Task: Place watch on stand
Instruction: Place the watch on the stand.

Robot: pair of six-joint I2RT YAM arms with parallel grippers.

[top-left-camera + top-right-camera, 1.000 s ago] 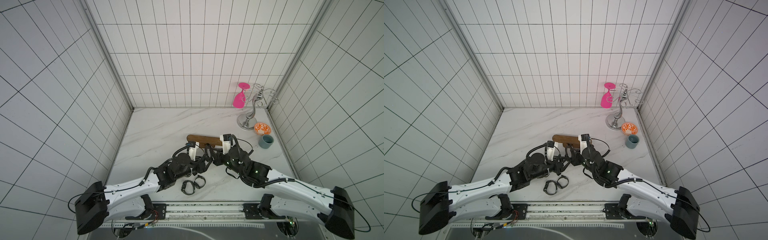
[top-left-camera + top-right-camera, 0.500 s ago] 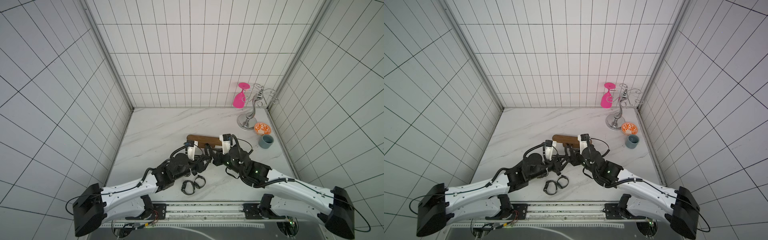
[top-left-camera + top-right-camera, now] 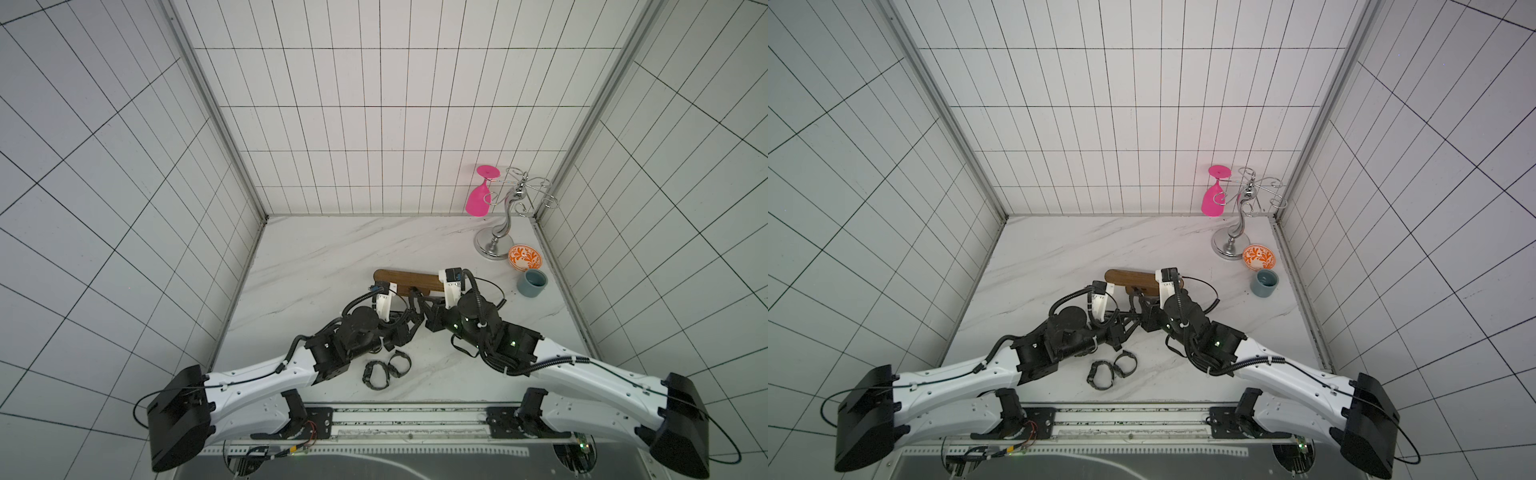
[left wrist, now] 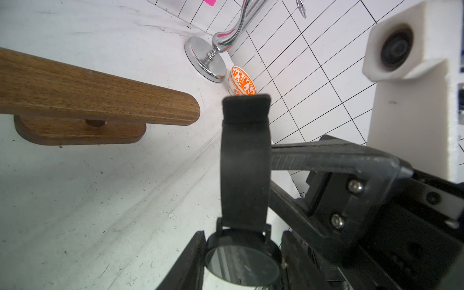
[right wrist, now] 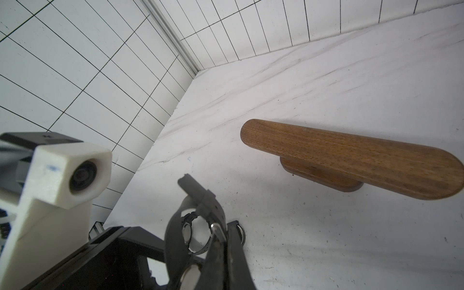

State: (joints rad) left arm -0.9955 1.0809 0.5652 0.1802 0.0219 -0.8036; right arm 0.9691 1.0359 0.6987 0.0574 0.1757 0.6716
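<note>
The left claw [image 4: 242, 242] grips the watch [image 4: 244, 175] by its case; the right claw [image 5: 226, 234] pinches its strap. The stand [image 3: 403, 277] lies at 12 o'clock from them, its bar running 9-to-3.

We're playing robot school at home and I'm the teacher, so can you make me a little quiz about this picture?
1. True or false: the watch already hangs on the wooden stand.
2. How many spare watches lie on the table?
3. What colour is the glass hanging on the chrome rack? A) green B) pink C) yellow

Key: 1 false; 2 four; 3 B.
</note>
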